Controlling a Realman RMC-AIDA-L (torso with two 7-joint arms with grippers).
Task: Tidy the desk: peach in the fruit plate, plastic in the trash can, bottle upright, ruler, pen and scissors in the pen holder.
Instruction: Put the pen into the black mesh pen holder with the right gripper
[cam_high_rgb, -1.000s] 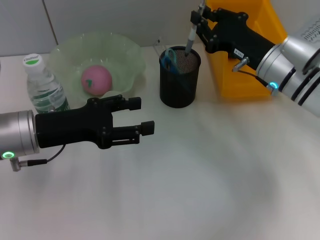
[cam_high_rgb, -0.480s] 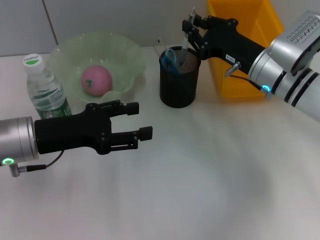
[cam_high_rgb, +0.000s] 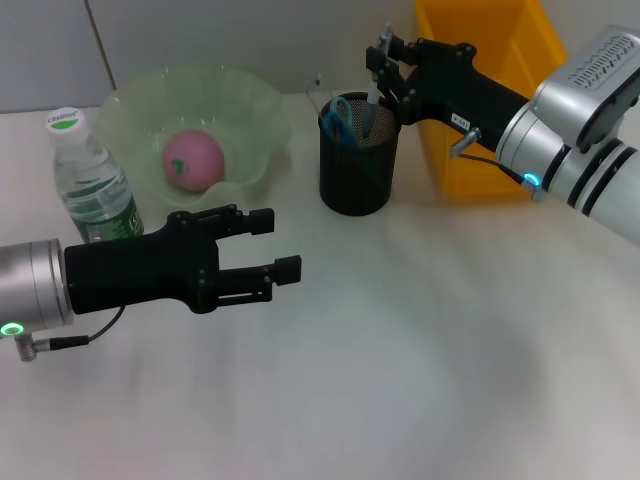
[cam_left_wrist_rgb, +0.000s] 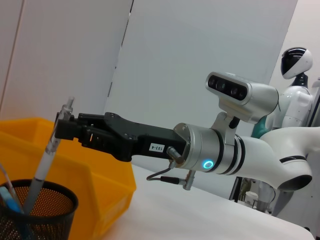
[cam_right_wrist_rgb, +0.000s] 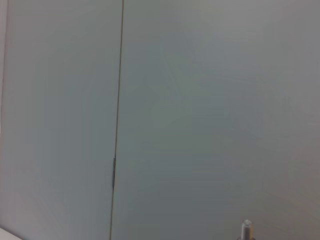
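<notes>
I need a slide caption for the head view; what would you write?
Right gripper lowers a pen into the pen holder; left gripper hovers open over the desk.

Black wire-mesh pen holder (cam_high_rgb: 359, 155), glossy yellow trash can (cam_high_rgb: 490, 140).

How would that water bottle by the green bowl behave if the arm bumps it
The bottle stands upright and narrow, so it would probably tip. Its round body would likely roll once down. Clear thin plastic looks light and may dent.
</notes>
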